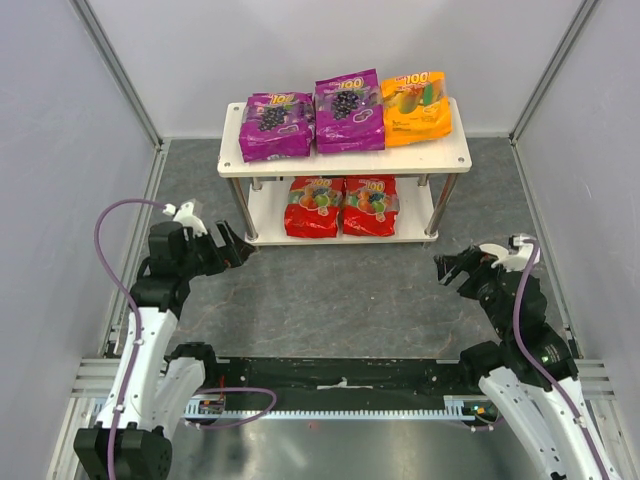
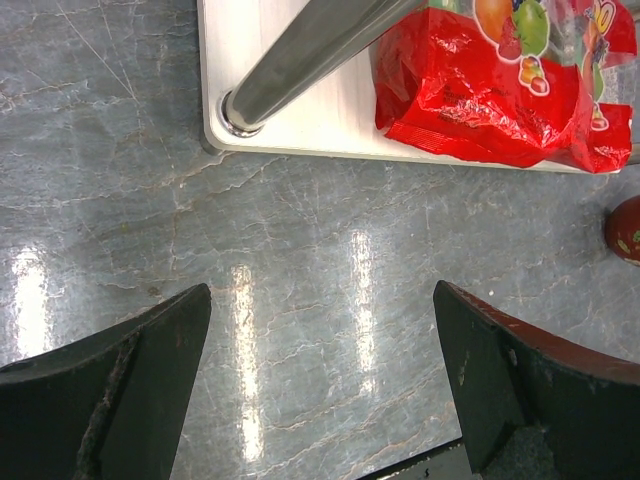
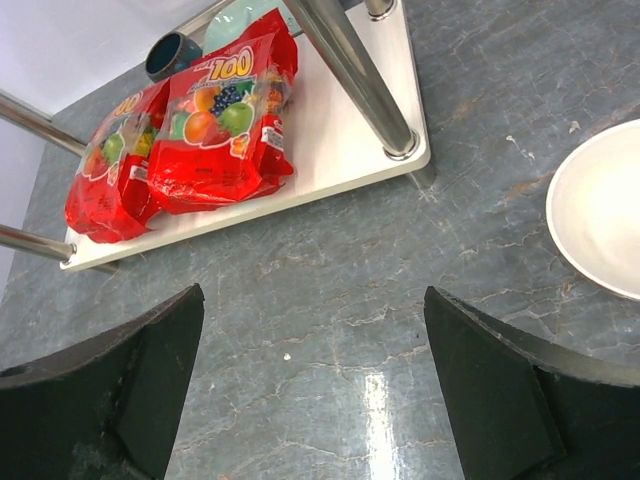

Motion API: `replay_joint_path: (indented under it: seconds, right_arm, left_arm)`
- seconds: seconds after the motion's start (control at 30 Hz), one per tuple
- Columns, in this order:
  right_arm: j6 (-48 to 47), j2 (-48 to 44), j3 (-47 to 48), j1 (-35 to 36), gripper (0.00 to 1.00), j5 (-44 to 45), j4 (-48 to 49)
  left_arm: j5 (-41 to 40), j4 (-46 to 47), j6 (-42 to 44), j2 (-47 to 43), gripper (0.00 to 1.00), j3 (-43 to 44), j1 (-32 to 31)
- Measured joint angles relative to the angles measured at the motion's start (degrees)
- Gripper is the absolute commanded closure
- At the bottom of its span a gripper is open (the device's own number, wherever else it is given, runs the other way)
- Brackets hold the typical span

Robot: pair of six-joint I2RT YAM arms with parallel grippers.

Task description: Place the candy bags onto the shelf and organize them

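Right pincer (image 3: 312, 335) agape, bowl (image 3: 600, 210) (partly hidden in top view)

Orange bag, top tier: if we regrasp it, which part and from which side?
Probably pinch its right edge, coming in from the right with the right gripper. The orange bag lies flat on the shelf top board, so only a thin edge fits the jaws; a purple bag crowds its left, and the right side is free.
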Motion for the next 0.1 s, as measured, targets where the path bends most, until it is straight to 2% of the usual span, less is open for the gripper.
replay_joint_path:
  seconds: [0.1]
  right_arm:
    - [0.02, 0.00, 0.02, 0.00, 0.02, 0.35, -0.63]
  left_arm:
    - [-0.02, 0.00, 0.00, -0.35, 0.00, 0.00, 0.00]
